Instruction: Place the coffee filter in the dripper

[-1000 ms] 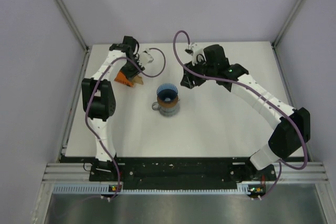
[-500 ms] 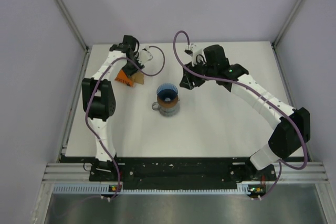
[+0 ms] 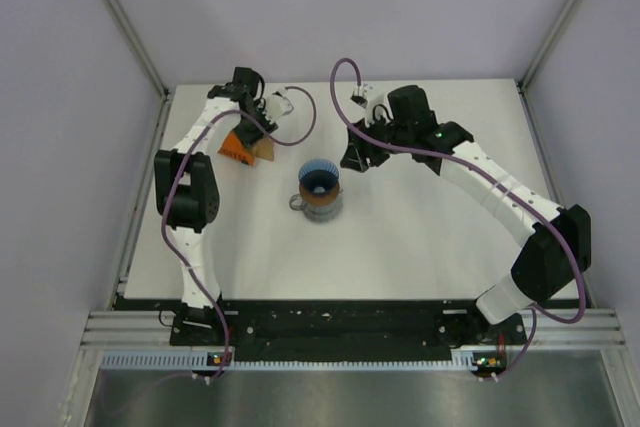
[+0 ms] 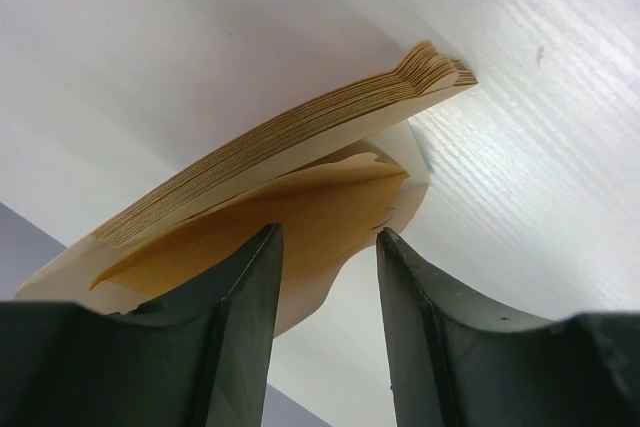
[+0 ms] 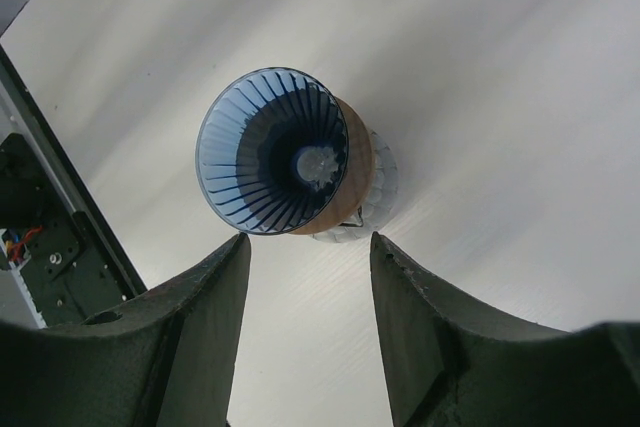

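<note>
left gripper (image 4: 328, 247): fingers spread, thin tan paper coffee filter (image 4: 320, 212) between them, not pinched yet | filter's back-left of the bright blue ribbed cone dripper (image 3: 319, 179), touching the tan paper stack (image 4: 300, 142) | right gripper (image 5: 308, 242): spread, near dripper | risk: pinch probably snags extra sheets off the stack lol

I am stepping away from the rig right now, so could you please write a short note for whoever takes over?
Left gripper: jaws open, facing one loose coffee filter beneath the filter stack, far left.
Right gripper: jaws open, empty, near the dripper, not touching.
The dripper sits empty on the mug, centre of the table.
Done: nothing placed. Left: grip the filter, carry it over, seat it in the dripper.
</note>
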